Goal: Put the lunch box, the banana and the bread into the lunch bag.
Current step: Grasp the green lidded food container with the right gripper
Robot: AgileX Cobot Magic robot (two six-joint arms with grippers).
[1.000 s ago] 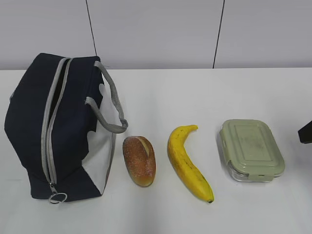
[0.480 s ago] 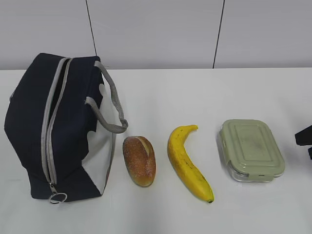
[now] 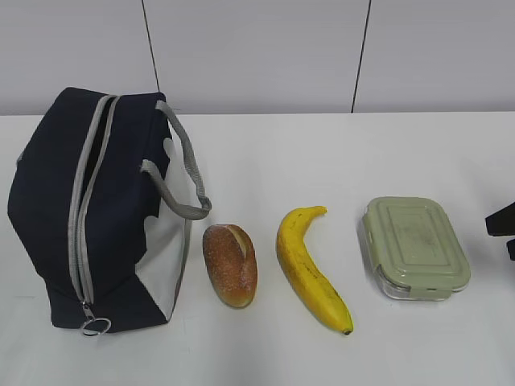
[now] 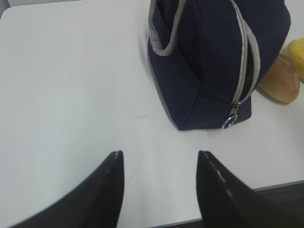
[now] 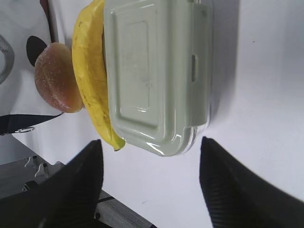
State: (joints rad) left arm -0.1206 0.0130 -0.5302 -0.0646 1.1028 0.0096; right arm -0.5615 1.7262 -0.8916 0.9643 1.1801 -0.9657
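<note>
The navy lunch bag (image 3: pixel 96 209) (image 4: pixel 209 61) lies on the white table at the left, its grey zipper partly parted. To its right lie the bread (image 3: pixel 230 264) (image 5: pixel 56 78), the banana (image 3: pixel 308 269) (image 5: pixel 92 71) and the green-lidded lunch box (image 3: pixel 414 246) (image 5: pixel 156 71) in a row. My right gripper (image 5: pixel 149 149) is open, its fingertips just short of the lunch box's near end; only a dark tip (image 3: pixel 504 221) shows at the exterior view's right edge. My left gripper (image 4: pixel 160 159) is open over bare table, short of the bag's zipper-pull end.
The table's front edge (image 4: pixel 275 186) (image 5: pixel 71 171) lies close under both grippers. A pale panelled wall (image 3: pixel 257 56) stands behind the table.
The right gripper's tip has crept slightly leftward into the exterior view toward the lunch box. The objects have not moved.
</note>
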